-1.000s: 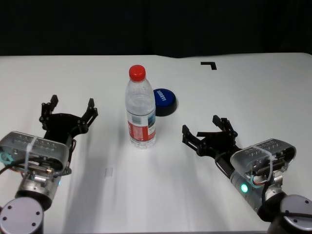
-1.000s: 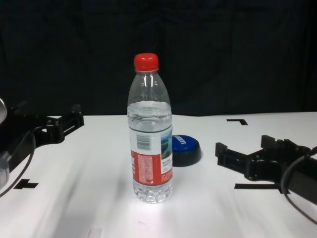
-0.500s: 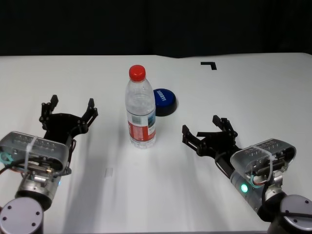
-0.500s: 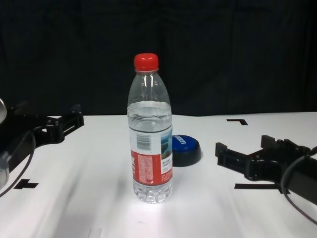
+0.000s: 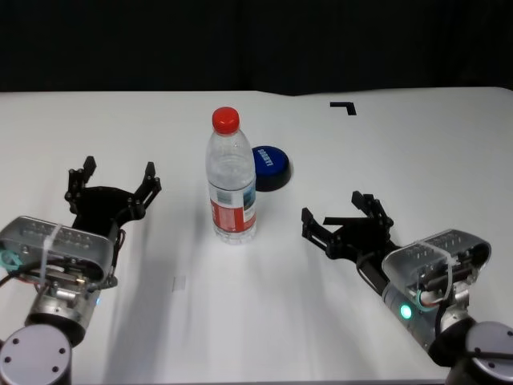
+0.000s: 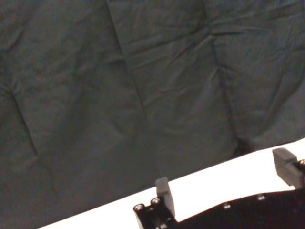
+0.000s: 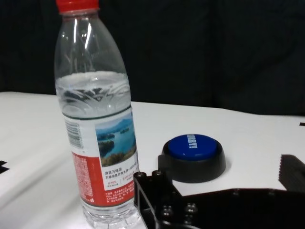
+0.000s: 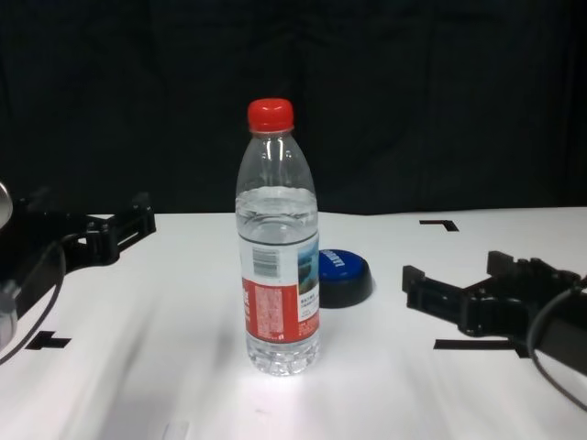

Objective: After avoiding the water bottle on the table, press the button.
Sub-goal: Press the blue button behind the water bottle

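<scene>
Behind the bottle (image 5: pixel 232 178) sits the button (image 5: pixel 270 167), so the right gripper (image 5: pixel 346 224), fingers apart, must skirt right.

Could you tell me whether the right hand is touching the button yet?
Apart. The head view shows bare table between the right hand and the button.

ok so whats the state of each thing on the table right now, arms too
tall clear plastic water bottle with red screw cap: upright, capped, partly filled, untouched
low round blue dome button on a black base: just behind the bottle on its right, not pressed on by anything
left gripper: jaws open, empty, left of the bottle
right gripper: jaws open, empty, right of the bottle, nearer than the button
flat white table: bears black tape marks
</scene>
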